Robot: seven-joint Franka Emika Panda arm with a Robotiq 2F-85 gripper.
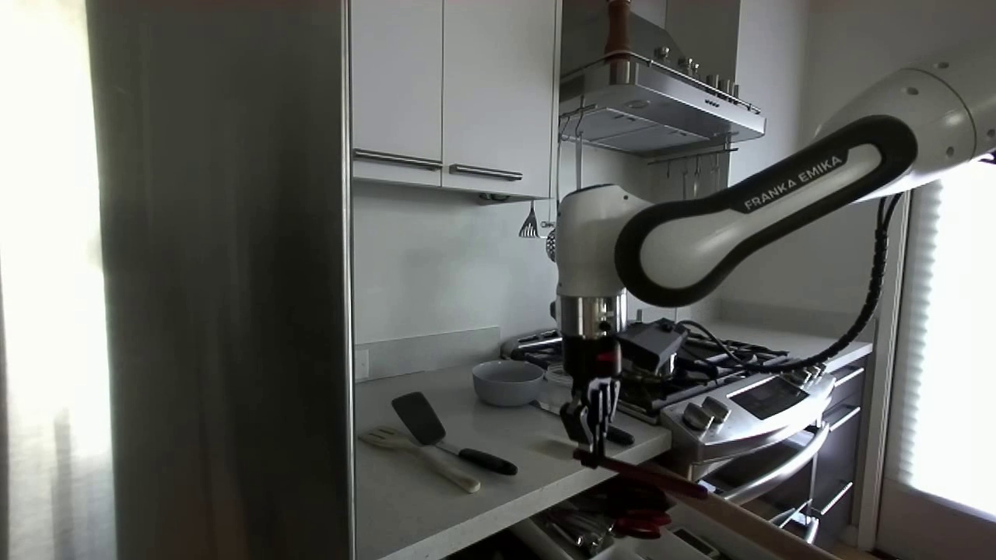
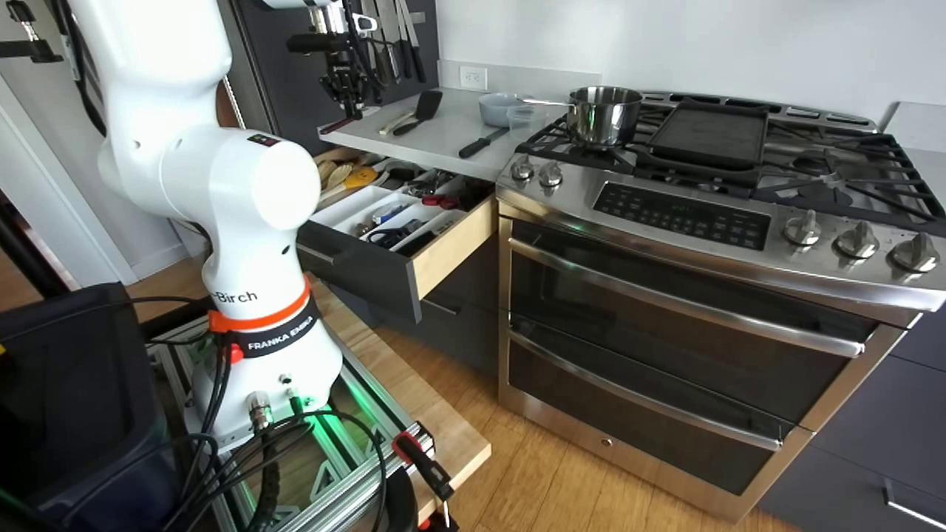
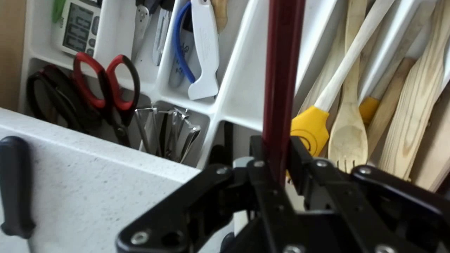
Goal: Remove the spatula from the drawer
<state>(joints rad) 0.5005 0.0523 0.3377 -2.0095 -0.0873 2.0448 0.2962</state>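
Note:
My gripper (image 1: 595, 445) is shut on the spatula (image 1: 661, 476), a slim dark red stick, and holds it above the drawer's level. In the wrist view the spatula (image 3: 284, 70) runs up and out of the frame from between the fingertips (image 3: 276, 149). In an exterior view the gripper (image 2: 352, 111) and the spatula's dark end (image 2: 336, 126) are near the counter's corner. The drawer (image 2: 454, 247) is pulled open, with a dark front, pale wooden side and white dividers. Its wooden side also shows in an exterior view (image 1: 747, 523). The spatula's far end is cut off in the wrist view.
On the counter (image 1: 436, 517) lie a wide-bladed spatula (image 1: 420, 418), a wooden slotted utensil (image 1: 428, 459) and a black-handled knife (image 2: 477, 145), with a grey bowl (image 1: 508, 386) behind. The stove (image 2: 687, 295) adjoins. Red scissors (image 3: 105, 82) and wooden utensils (image 3: 348, 140) lie in the drawer.

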